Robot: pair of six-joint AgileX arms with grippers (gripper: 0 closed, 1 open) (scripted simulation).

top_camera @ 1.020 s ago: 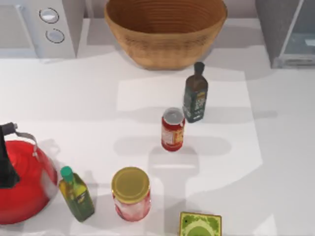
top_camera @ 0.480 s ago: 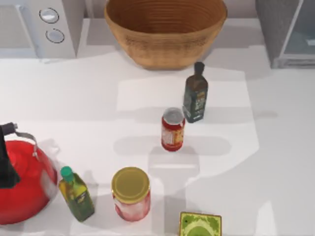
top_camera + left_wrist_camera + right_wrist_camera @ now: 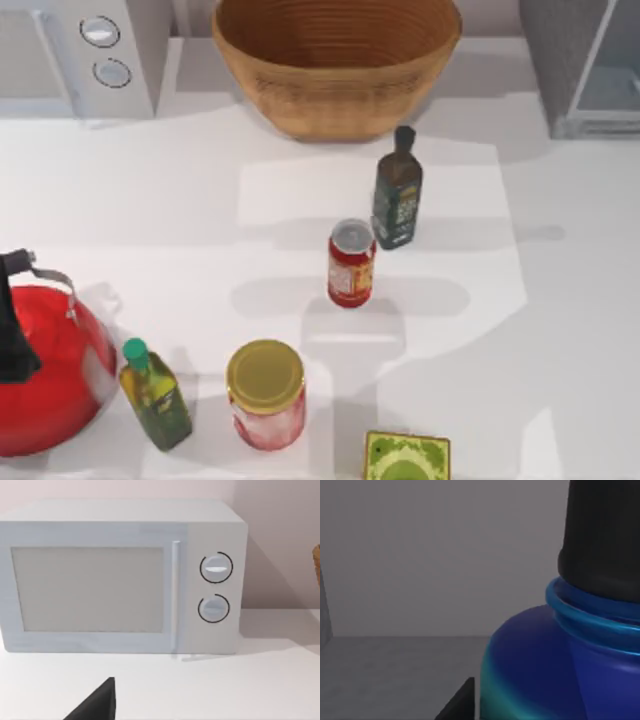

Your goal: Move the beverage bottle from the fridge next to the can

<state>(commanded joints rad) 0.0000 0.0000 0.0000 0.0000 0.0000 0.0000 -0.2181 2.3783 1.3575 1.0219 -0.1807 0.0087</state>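
The beverage bottle [image 3: 560, 670] is seen close inside the fridge [image 3: 585, 65] at the table's far right corner; the can [image 3: 351, 263] stands mid-table. Neither arm's jaws can be judged.

Open table right of can [image 3: 351, 263]; dark green bottle [image 3: 397, 192] crowds its far-right side. Basket [image 3: 336, 60] stands far; gold-lidded jar [image 3: 266, 393] near-left; fridge [image 3: 585, 62] far right.

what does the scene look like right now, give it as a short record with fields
can: can upright near the table's middle
beverage bottle: beverage bottle close in the right wrist view, grey walls behind it
fridge: fridge at the table's far right corner
beside the can: dark green bottle just behind it to the right
front left: red kettle, olive bottle, gold-lidded jar
back: wicker basket, microwave
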